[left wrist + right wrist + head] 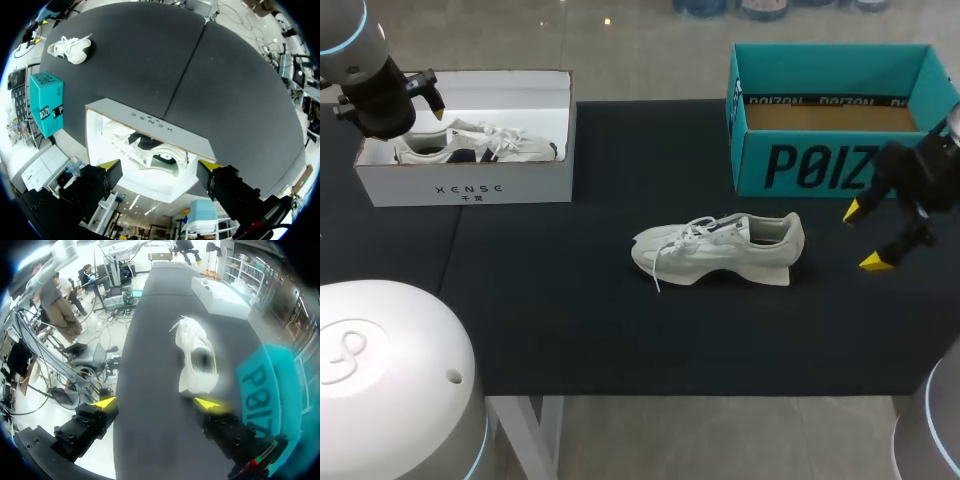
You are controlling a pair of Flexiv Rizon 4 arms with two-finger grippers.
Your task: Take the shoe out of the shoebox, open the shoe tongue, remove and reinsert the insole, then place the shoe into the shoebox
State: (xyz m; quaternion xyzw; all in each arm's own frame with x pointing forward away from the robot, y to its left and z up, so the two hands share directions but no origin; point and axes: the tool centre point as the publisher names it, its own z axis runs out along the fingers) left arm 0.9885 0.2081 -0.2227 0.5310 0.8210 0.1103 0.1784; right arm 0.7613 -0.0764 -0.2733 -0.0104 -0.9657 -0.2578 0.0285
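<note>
while both arms hang out at the sides, the white lace-up sneaker [720, 248] stands on its sole on the black cloth-covered desk [570, 310], roughly in the middle and outside both boxes. its toe points toward my left side and its heel toward my right, and one loose lace trails onto the cloth by the toe. the open teal cardboard shoebox [830, 120] sits behind the sneaker toward my right, apart from it, with its brown floor showing.

my right end effector [865, 236] hovers by the front corner of the teal cardboard shoebox, just past the sneaker's heel and not touching it. its two yellow-tipped fingers are spread wide and pinch nothing. from the right wrist camera the sneaker lies ahead of that end effector, heel nearest and opening facing up, with the teal box beside it.

my left end effector [160, 165] is over the far left corner of the desk, above the open white cardboard box [465, 185]. its fingers are likewise spread and carry nothing. inside that box lies a second white shoe with dark patches [480, 148]. from the left wrist camera this box and its shoe sit just ahead of the fingers, while the sneaker and the teal box are well away across the desk.
</note>
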